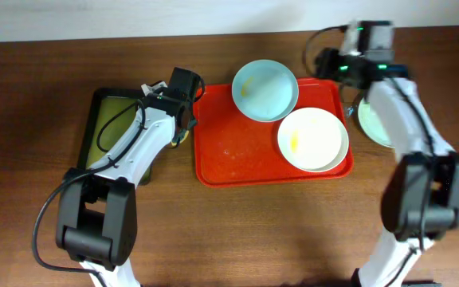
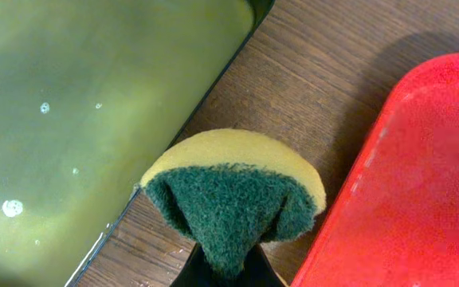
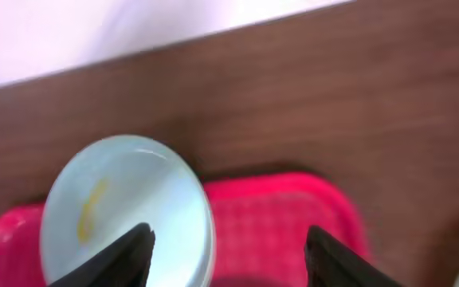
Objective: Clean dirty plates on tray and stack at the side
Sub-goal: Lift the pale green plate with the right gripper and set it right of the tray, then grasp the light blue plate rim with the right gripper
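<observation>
Red tray sits mid-counter nr the far edge. Blue plate rides over its far rim, cream plate beside it, both w/ yellow smears. Right gripper hangs above, jaws spread wide; an off-centre nip could tip the blue one off. Left gripper pinches the sponge by one thin corner, so it could slip.

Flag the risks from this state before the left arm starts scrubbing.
1. The blue plate sits across the back rim of the red tray and is probably tilted. Sponge pressure could rock it or slide it.
2. The right gripper is open and holds nothing, so no plate is steadied.
3. The sponge is pinched and folded in the left gripper. Only a narrow edge may reach the smear.
</observation>
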Tool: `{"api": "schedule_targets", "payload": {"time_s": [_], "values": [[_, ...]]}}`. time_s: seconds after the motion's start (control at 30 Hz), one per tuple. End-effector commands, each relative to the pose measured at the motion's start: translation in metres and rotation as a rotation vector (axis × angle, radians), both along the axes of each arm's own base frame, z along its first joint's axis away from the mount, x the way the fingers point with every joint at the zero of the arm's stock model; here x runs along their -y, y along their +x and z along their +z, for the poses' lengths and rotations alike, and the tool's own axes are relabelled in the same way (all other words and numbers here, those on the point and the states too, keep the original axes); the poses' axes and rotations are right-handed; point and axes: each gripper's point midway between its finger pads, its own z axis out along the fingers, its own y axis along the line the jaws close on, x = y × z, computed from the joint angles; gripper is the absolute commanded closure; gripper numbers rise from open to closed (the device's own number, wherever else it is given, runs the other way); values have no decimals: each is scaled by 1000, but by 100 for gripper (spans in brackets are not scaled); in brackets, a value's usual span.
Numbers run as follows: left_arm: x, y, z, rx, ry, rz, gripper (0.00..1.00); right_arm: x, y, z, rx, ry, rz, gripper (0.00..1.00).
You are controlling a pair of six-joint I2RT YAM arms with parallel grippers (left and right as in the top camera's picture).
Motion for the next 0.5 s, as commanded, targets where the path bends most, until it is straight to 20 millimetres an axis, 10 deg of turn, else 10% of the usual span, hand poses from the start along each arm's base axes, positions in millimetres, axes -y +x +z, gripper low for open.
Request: {"api": "schedule_targets", "payload": {"time_s": [0.0,0.17,0.27,0.47], "values": [[1,0,3,4,0,-13,100,-33,14,-80,-84,-76,24,41],[1,0,3,4,-1,-13,100,-57,10,-126,-145,-83,68,57],[1,0,3,4,-1,-13,100,-57,1,-132,-188,-85,73,88],[1,0,3,4,-1,-13,100,-142,-40,-85,-230,169,342,96]]}}
